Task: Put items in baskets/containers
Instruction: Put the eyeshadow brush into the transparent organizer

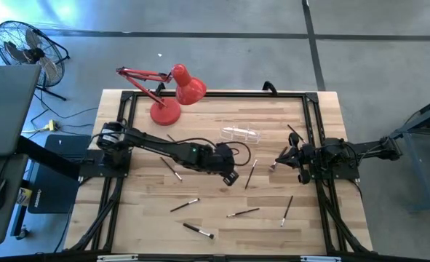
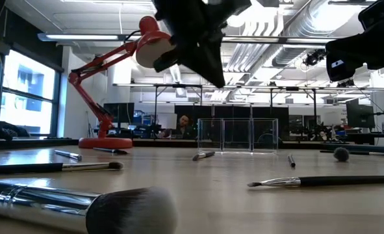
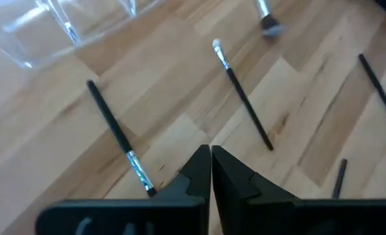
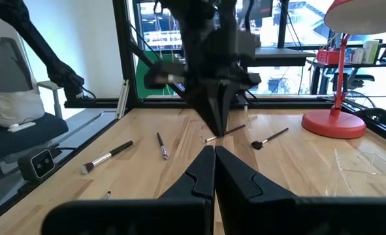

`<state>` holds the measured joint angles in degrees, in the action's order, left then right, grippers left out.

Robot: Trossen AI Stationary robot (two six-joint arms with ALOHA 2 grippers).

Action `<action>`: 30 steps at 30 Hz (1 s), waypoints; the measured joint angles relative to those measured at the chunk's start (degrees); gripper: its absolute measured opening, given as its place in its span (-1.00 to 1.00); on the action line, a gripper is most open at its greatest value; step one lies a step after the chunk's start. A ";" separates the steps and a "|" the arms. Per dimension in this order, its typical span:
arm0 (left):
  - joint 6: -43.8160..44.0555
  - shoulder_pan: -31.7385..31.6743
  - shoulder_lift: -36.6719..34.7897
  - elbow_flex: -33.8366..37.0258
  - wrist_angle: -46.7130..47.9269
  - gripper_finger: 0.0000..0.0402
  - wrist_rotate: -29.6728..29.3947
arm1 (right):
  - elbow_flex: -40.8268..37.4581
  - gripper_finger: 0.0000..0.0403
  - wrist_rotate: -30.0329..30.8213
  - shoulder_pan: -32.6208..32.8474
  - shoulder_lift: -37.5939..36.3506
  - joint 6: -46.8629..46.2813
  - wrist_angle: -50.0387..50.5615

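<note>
Several thin brushes lie flat and scattered on the wooden table, among them one [image 1: 252, 173] beside my left gripper, one [image 1: 242, 212] nearer the front edge and one [image 3: 117, 138] with a silver ferrule just ahead of the left fingers. The clear plastic holder [image 1: 240, 135] stands on the table behind them and shows in the low view too [image 2: 237, 135]. My left gripper [image 1: 230, 176] hangs shut above the table's middle, pointing down, touching nothing [image 3: 210, 155]. My right gripper [image 1: 276, 164] waits shut near the right side, holding nothing [image 4: 213, 154].
A red desk lamp [image 1: 172, 93] stands at the far left of the table, its base [image 1: 164, 112] on the wood. A black frame rail [image 1: 313, 124] borders the table. A large soft-headed brush [image 2: 81, 205] lies close to the low camera. A person sits far behind the table.
</note>
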<state>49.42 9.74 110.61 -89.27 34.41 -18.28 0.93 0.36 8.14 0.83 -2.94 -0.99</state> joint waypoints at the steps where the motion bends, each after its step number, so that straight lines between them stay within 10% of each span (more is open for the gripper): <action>1: 0.11 0.00 0.43 0.09 0.65 -0.85 0.20 | 0.00 -1.00 0.00 0.00 0.07 0.00 0.02; 10: 10.26 -0.77 3.87 0.42 5.12 -0.48 1.78 | 0.00 -1.00 0.04 0.00 0.08 0.00 -0.04; 30: 21.38 -2.96 11.39 0.04 3.30 -0.46 9.12 | -0.02 -1.00 0.09 0.00 0.60 0.00 -0.07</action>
<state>70.80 6.78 121.99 -89.24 37.70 -9.16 0.91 0.45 8.14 1.43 -2.94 -1.06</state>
